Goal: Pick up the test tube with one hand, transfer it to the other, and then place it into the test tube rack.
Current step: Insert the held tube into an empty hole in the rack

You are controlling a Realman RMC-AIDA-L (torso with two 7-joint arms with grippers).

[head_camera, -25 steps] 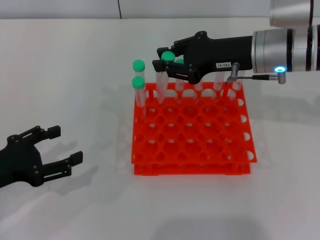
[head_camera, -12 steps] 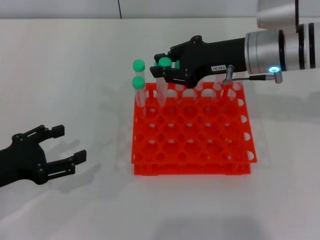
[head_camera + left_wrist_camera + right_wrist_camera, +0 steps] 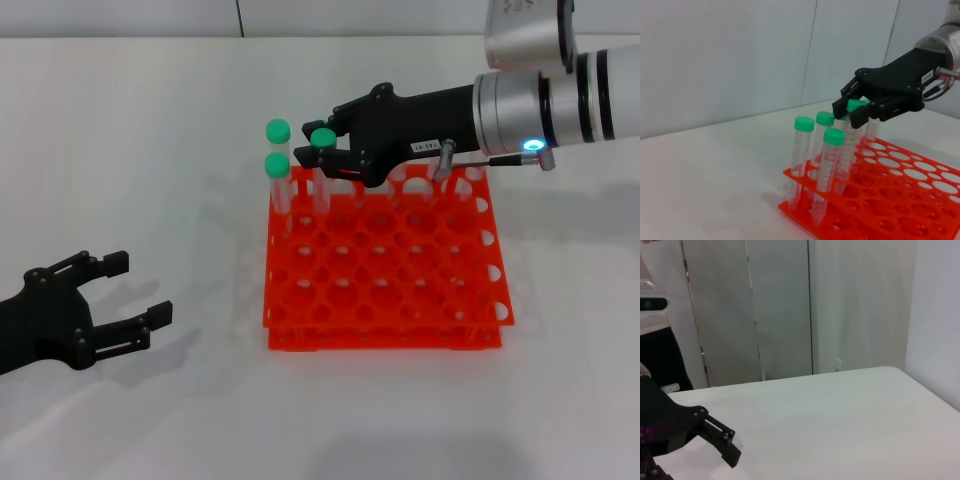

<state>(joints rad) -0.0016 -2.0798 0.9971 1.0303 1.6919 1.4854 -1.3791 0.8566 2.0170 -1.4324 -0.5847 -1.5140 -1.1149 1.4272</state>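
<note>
The orange-red test tube rack (image 3: 380,290) stands mid-table; it also shows in the left wrist view (image 3: 900,200). My right gripper (image 3: 315,150), on the silver wrist with the blue light, reaches over the rack's back row. It is shut on the green cap of a test tube (image 3: 320,185) whose lower end stands in a hole in the second row from the back. The left wrist view shows the right gripper (image 3: 850,110) clamped on that tube (image 3: 846,150). My left gripper (image 3: 138,290) is open and empty, low over the table left of the rack.
Two more green-capped tubes (image 3: 277,150) stand at the rack's back left corner, just left of the held one. Several clear tubes (image 3: 437,165) stand in the back row behind the right gripper. A black finger (image 3: 715,440) shows in the right wrist view.
My right gripper has moved down and to the left with the tube, lowering it toward the rack's second row from the back. My left gripper has hardly moved.
</note>
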